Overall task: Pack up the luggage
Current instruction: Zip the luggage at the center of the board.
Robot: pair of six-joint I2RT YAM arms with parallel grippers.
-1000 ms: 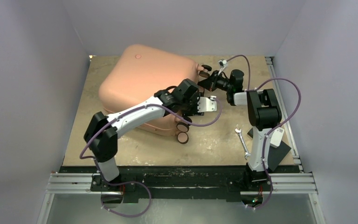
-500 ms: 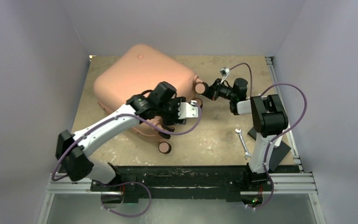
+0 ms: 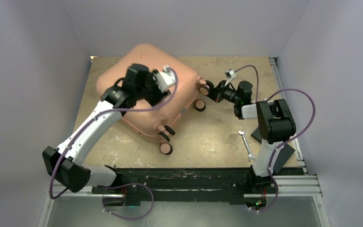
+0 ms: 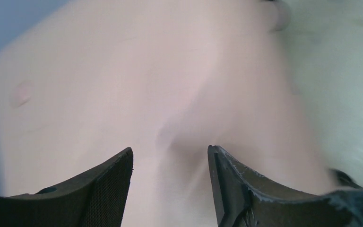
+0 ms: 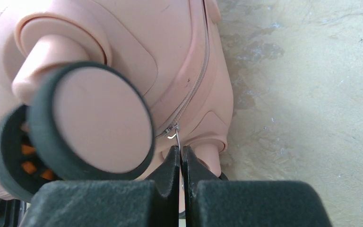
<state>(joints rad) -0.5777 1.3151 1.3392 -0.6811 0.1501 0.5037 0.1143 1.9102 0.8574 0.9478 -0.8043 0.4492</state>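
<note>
- A tan, scuffed table (image 3: 217,137) fills the top view, with 2 robot arms bolted at its 6 o'clock edge.
- The luggage (image 3: 184,87), a salmon-pink hard-shell suitcase, lies flat and closed toward 10 o'clock of the table's middle. Its wheeled end points to 4 o'clock.
- The left arm reaches up over the shell. The left gripper (image 4: 170,151) hovers above the smooth pink top, its fingers (image 4: 105,189) spread moderately wide with nothing between them. Its wrist view is motion-blurred.
- The right arm bends in from 3 o'clock. The right gripper (image 5: 180,153) sits at the suitcase's 3 o'clock corner, fingers pressed together.
- A flat black pad (image 3: 286,152) lies at the table's 4 o'clock corner, partly behind the right arm.
- A silver wrench (image 3: 246,144) lies on the table at 4 o'clock, well apart from the suitcase.
- A dark wheel with a pink hub (image 5: 94,118) stands just at 9 o'clock of the right fingertips.
- A thin metal zipper pull (image 5: 176,138) hangs from the zipper seam and is pinched between the right fingertips.
</note>
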